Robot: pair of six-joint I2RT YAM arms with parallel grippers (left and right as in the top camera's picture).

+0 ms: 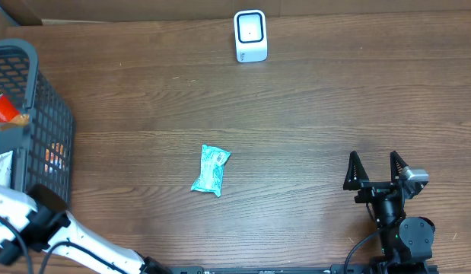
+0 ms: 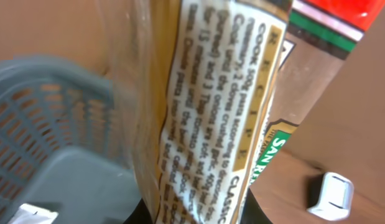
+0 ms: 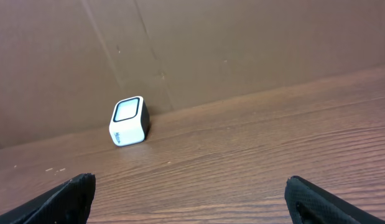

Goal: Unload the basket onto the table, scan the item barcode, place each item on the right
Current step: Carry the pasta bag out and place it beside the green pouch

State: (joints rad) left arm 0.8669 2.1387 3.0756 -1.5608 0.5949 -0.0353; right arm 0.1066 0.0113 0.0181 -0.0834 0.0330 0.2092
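Far left of the scanner (image 1: 250, 35), by the grey basket (image 1: 37, 114), my left fingers (image 2: 262, 214) are clamped on the pasta packet (image 2: 211, 112). A teal pouch (image 1: 211, 170) lies front-left of the scanner. Front-right of it, my right arm (image 1: 402, 228) sits low over the bench (image 1: 311, 114), right fingers (image 1: 354, 171) spread wide, pointing toward the scanner.

Grey basket (image 1: 46, 129) at table's (image 1: 311, 114) left edge; teal packet (image 1: 211, 170) mid-table

A printed packet (image 2: 217, 112) fills the view, grey basket (image 2: 61, 143) left, white scanner (image 2: 331, 194) lower right
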